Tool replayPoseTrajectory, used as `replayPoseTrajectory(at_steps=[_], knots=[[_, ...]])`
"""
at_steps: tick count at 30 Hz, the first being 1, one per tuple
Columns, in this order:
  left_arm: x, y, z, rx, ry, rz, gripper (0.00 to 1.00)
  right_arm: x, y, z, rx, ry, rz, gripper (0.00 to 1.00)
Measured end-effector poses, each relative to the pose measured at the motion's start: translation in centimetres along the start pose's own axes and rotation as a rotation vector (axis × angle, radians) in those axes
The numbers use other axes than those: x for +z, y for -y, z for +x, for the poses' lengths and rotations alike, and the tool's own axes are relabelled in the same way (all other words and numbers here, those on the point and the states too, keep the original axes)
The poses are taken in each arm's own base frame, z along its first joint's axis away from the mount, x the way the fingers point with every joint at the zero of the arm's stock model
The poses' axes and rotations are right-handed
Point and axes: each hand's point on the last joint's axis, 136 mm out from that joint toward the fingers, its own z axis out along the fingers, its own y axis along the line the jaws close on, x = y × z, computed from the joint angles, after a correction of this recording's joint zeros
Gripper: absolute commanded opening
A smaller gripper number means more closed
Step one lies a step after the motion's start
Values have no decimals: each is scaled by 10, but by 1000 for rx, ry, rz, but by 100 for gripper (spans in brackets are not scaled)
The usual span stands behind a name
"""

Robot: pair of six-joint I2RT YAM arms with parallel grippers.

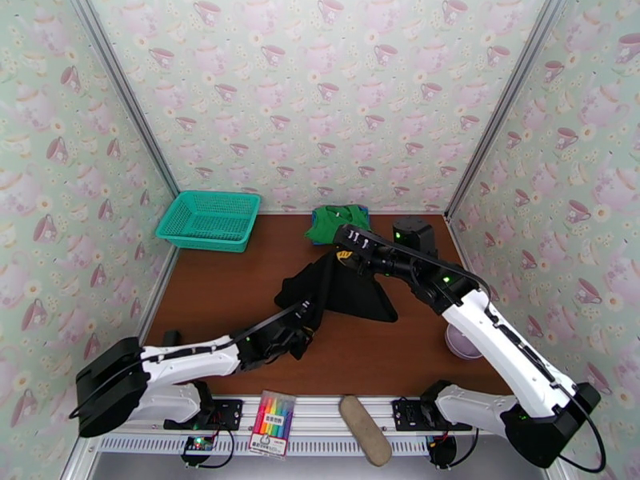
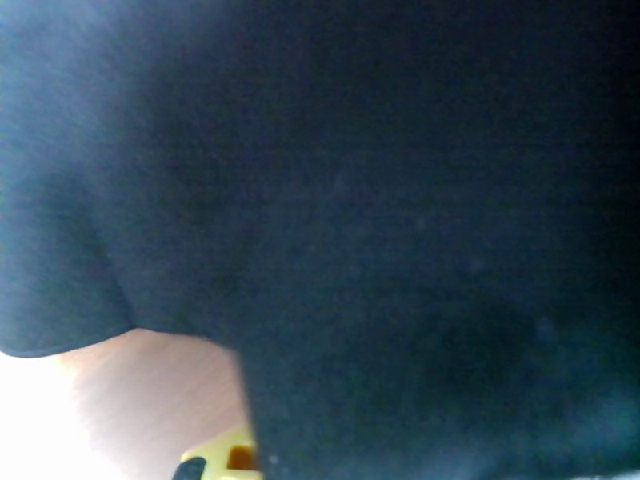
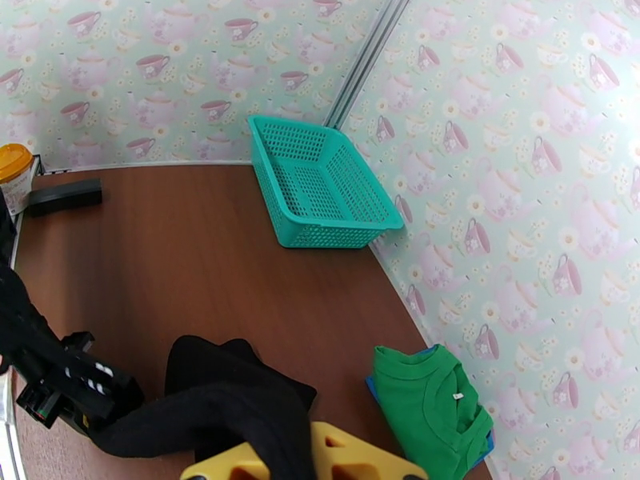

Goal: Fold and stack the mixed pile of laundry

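1. The black soft cloth garment [image 1: 352, 294] lies crumpled at the middle of the brown wooden table [image 1: 224, 298], with one part raised off the surface.
2. The right gripper [image 1: 342, 254] is pressed together on that raised part, at the garment's 12 o'clock edge. In the right wrist view the black cloth drapes over its yellow fingers [image 3: 360, 458].
3. The left gripper [image 1: 309, 314] sits at the garment's 8 o'clock edge, its jaws closed and pinching the black cloth. In the left wrist view the cloth hangs right before the lens.
4. The green soft cloth garment [image 1: 336, 223] lies folded at the table's 12 o'clock edge, near the back wall. It rests on the bright blue cloth garment [image 3: 372, 390], of which a thin rim peeks out.
5. The teal plastic mesh basket [image 1: 210, 220] stands in the table's 10 o'clock corner, well apart from the garments.
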Motion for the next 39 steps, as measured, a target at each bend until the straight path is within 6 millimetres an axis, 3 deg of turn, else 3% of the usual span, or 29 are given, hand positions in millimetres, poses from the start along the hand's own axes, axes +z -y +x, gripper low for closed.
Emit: replayPoseTrajectory(at_steps=[3, 5, 7, 9, 11, 14, 16, 19, 23, 29, 32, 36, 39], knots=[[-28, -18, -27, -44, 34, -115, 0, -1, 6, 4, 19, -15, 26, 0], [-58, -28, -63, -74, 87, -192, 0, -5, 15, 8, 34, -31, 62, 0], [-97, -36, -106, -101, 166, -250, 0, -11, 23, 10, 45, -40, 102, 0], [-151, -46, -155, -136, 279, -293, 0, -22, 30, 8, 49, -36, 143, 0], [-203, -58, -190, -157, 371, -330, 0, -34, 34, 2, 46, -21, 174, 0], [-261, -76, -220, -151, 442, -395, 0, -50, 34, -12, 31, 14, 196, 0], [-282, -84, -229, -119, 443, -435, 0, -58, 32, -22, 19, 41, 197, 0], [-283, -97, -238, -40, 377, -507, 0, -65, 37, -31, 10, 60, 216, 0], [-251, -125, -241, 29, 240, -598, 0, -61, 55, -21, 30, 27, 250, 0], [-199, -170, -243, 91, 97, -645, 0, -24, 87, 9, 87, -62, 246, 0], [-182, -188, -257, 107, 82, -646, 0, -7, 106, 21, 114, -81, 244, 0], [-170, -196, -286, 137, 110, -637, 0, 2, 135, 22, 128, -65, 266, 0], [-176, -192, -296, 149, 146, -621, 0, -1, 141, 15, 115, -33, 269, 0]])
